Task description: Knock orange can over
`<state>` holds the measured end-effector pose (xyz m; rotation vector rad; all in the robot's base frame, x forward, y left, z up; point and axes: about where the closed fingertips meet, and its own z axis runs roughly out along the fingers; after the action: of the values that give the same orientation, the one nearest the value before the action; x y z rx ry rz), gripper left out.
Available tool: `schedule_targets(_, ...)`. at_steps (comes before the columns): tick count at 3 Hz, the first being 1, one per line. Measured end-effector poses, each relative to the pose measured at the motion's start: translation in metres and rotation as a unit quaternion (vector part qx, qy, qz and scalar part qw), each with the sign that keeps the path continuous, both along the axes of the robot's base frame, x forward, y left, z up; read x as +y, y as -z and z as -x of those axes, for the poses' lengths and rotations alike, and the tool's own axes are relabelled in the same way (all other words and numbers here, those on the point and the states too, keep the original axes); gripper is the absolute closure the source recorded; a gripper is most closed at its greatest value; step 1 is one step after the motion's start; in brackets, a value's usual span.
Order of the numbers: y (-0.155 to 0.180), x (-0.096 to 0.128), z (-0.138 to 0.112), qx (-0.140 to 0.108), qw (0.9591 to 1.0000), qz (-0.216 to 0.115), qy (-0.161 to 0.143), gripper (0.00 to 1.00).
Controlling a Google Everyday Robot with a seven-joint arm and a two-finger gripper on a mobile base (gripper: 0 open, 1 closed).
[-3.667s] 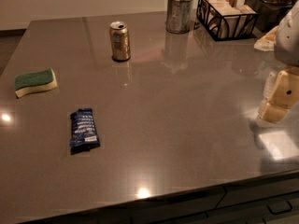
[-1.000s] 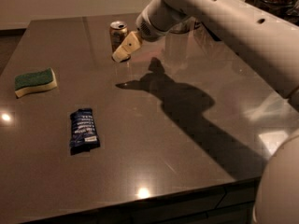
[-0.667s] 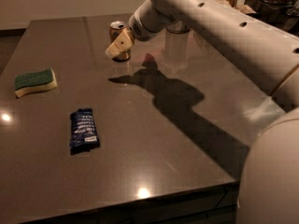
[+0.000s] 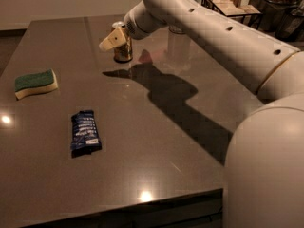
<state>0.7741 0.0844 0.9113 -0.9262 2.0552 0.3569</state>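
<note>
The orange can (image 4: 124, 50) stands upright at the far middle of the dark table (image 4: 142, 141). Its gold body and silver top rim show, partly covered by the gripper. My gripper (image 4: 112, 40), with pale yellowish fingertips, sits right in front of the can's upper left side, at or very near its surface. The white arm (image 4: 209, 37) reaches in from the right across the table.
A green and cream sponge (image 4: 35, 83) lies at the left. A dark blue snack packet (image 4: 85, 132) lies front left. A black wire basket (image 4: 230, 6) with boxes stands at the far right. The table's near edge runs along the bottom.
The arm has swung in from the right edge to the can. Over the last second the gripper has moved leftward in front of the can. The can stays upright.
</note>
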Motion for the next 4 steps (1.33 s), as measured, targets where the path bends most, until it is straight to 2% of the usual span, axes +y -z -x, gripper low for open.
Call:
schedule_targets(1,0.0,0.009,-0.01,-0.005,0.9998,-0.02,0.003,0.17)
schedule_targets(2,-0.003,0.011,-0.013,-0.008,0.9992,-0.038,0.004,0.49)
schedule_targets(3,-0.01,0.007,-0.005,-0.01,0.999,-0.042,-0.007,0.72)
schedule_targets(4,-0.036,-0.003,0.018,-0.018,0.9988,-0.017,-0.044,0.95)
